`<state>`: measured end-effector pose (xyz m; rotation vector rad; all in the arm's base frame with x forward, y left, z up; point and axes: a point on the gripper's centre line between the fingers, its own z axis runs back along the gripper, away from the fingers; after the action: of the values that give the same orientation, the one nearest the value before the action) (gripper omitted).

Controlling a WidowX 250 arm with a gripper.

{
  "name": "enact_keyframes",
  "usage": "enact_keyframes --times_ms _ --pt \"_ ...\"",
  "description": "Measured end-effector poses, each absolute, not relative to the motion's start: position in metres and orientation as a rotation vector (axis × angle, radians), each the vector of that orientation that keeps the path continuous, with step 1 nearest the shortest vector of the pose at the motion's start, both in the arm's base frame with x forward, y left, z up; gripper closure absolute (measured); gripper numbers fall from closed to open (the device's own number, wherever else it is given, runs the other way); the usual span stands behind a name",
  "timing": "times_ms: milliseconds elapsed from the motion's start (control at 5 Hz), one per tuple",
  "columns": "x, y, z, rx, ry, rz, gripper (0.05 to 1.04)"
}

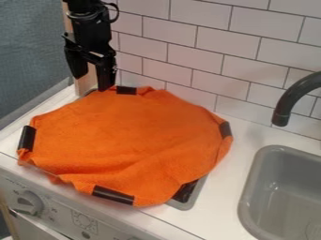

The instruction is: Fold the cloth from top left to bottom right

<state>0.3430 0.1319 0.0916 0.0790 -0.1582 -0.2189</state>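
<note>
Gripper (91,83) spread apart, empty, near upper edge of cloth (128,131). Risk: shallow pinch slips, fold collapses midway.

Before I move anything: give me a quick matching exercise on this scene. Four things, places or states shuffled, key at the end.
Things
1. Cloth
2. Gripper
3. Faucet
4. Knob

Places or states
A. Dark and curved, on the view's right side, by the grey sink
B. On the front panel, toward the view's lower left
C. Orange, spread out, with black strips at its edge
D. Open, at the upper left of the view

Pairs: 1-C, 2-D, 3-A, 4-B
</note>
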Motion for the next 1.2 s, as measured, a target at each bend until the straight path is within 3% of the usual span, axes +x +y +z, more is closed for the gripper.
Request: enact_keyframes --times_ms 400,600,1000,1200 --pt "0.384 0.144 0.074 0.148 -0.135 -0.323 0.085" --pt "0.403 0.146 0.069 0.143 -0.158 -0.337 0.085" --pt "0.424 0.143 0.054 0.085 -0.165 -0.414 0.085" --pt "0.427 0.137 0.041 0.014 -0.115 -0.527 0.085"
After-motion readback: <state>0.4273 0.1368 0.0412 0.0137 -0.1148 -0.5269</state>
